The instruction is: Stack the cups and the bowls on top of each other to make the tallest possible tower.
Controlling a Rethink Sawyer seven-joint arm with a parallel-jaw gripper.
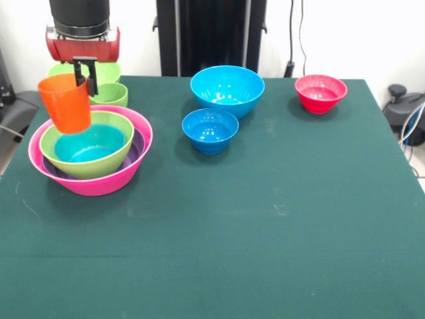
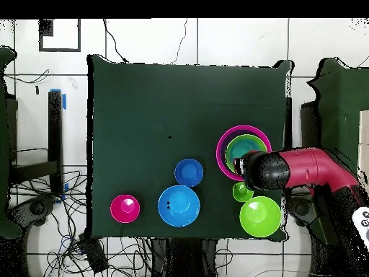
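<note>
the end effector (image 1: 85,74) hangs down from the red and black arm (image 2: 306,169) with its dark fingers pinching the rim of the orange cup (image 1: 65,103), one finger inside and one outside, so the cup is clamped and held up in the air, tilted a little. right under the cup sits the tower (image 1: 91,150): the wide pink bowl (image 1: 126,174) on the green surface (image 1: 252,219), a purple bowl (image 1: 135,151) showing as a thin band inside it, then a lime green bowl (image 1: 61,143) and a blue bowl (image 1: 93,145) nested in the middle. the cup's bottom hangs over the edge of the lime green bowl on the far side of the stack, and i can't tell whether it touches that rim. just behind the end effector, toward the robot's pedestal, stand two more green pieces, a large lime green bowl (image 2: 260,216) and a smaller light green cup (image 2: 243,191) near the pink rim. well off to the side of the end effector, in the front view's right half, there is a big blue bowl (image 1: 228,90) with a smaller blue bowl (image 1: 210,129) just in front of it, almost touching, and farther still a small red bowl (image 1: 321,92) alone near the surface's far corner. from overhead the arm covers the cup.
</note>
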